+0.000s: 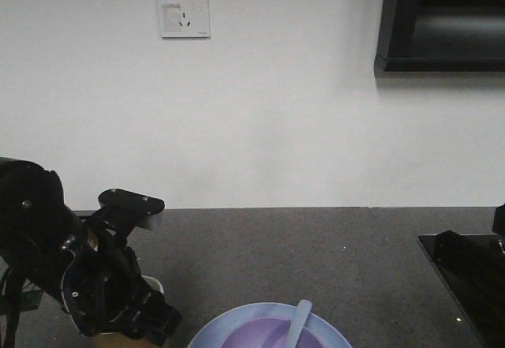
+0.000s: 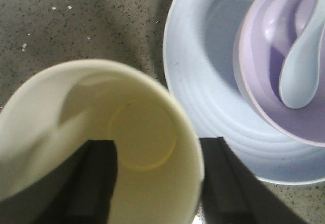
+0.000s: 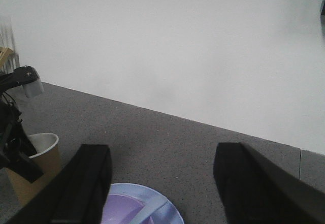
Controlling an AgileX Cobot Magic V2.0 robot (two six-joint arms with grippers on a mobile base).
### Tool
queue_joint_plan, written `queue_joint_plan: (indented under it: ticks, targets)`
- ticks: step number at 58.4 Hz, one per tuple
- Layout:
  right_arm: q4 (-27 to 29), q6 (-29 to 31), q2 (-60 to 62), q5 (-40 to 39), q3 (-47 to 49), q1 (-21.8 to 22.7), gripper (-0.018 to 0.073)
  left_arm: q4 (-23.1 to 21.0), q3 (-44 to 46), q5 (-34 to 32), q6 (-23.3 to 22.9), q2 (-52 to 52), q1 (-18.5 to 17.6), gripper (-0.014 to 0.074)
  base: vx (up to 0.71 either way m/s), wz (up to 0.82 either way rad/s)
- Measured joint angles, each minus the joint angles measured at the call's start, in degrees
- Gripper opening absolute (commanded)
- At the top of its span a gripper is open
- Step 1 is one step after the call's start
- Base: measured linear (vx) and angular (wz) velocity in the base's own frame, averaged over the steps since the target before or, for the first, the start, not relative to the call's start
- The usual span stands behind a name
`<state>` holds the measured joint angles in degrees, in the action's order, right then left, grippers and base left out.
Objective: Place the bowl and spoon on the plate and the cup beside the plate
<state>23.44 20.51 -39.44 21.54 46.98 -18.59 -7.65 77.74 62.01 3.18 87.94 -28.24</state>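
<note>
The tan paper cup (image 2: 142, 132) stands on the dark table just left of the light-blue plate (image 2: 203, 97). My left gripper (image 2: 158, 183) is open and straddles the cup's right wall, with one finger (image 2: 99, 183) inside the cup and the other outside, against the rim. The lavender bowl (image 2: 264, 56) sits on the plate with the pale spoon (image 2: 304, 71) lying in it. My right gripper (image 3: 162, 183) hangs open and empty above the table, to the right of the plate (image 3: 170, 214), the bowl (image 3: 119, 211) and the spoon (image 3: 150, 210). The cup (image 3: 43, 170) shows at the left there.
In the front view the left arm (image 1: 71, 277) covers most of the cup (image 1: 151, 283), and the plate (image 1: 229, 323) is at the bottom edge. The right arm (image 1: 473, 285) is at the right. A white wall closes off the table's far edge.
</note>
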Motion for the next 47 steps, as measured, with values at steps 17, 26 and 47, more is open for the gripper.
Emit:
queue_joint_plan:
  ticks: [17,26,47]
  targets:
    - [0.0,0.0,0.0,0.0,0.0,0.0,0.0501,0.0,2.3,-2.2,-0.1,0.0,0.0,0.0525,0.0,0.0]
    - [0.0,0.0,0.0,0.0,0.0,0.0,0.0501,0.0,7.7,-2.7,-0.1,-0.1,0.0,0.0524,0.0,0.0]
    - [0.0,0.0,0.0,0.0,0.0,0.0,0.0501,15.4,14.1,-3.6,-3.2,-6.8,0.0,0.0524,0.0,0.0]
